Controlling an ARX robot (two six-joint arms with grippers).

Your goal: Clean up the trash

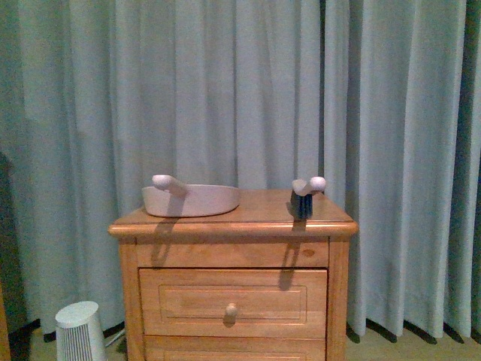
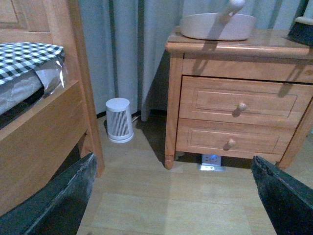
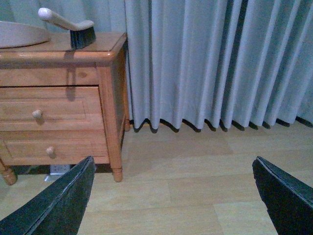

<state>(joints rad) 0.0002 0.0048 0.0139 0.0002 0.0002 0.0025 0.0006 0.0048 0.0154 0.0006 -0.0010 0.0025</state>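
No crumpled white wad of trash shows in any view. A pinkish dustpan (image 1: pixel 192 199) with a handle and a small hand brush (image 1: pixel 304 197) with dark bristles lie on top of the wooden nightstand (image 1: pixel 233 256). The dustpan (image 2: pixel 217 25) also shows in the left wrist view, the brush (image 3: pixel 73 28) in the right wrist view. My left gripper (image 2: pixel 176 196) is open and empty, high over the wooden floor in front of the nightstand. My right gripper (image 3: pixel 176 196) is open and empty over the floor beside the nightstand (image 3: pixel 58 98). Neither arm shows in the front view.
Pale curtains (image 1: pixel 240 90) hang behind the nightstand down to the floor. A small white ribbed appliance (image 2: pixel 119 120) stands on the floor between the nightstand and a wooden bed frame (image 2: pixel 49 122) with checked bedding. A power strip (image 2: pixel 211 161) lies under the nightstand.
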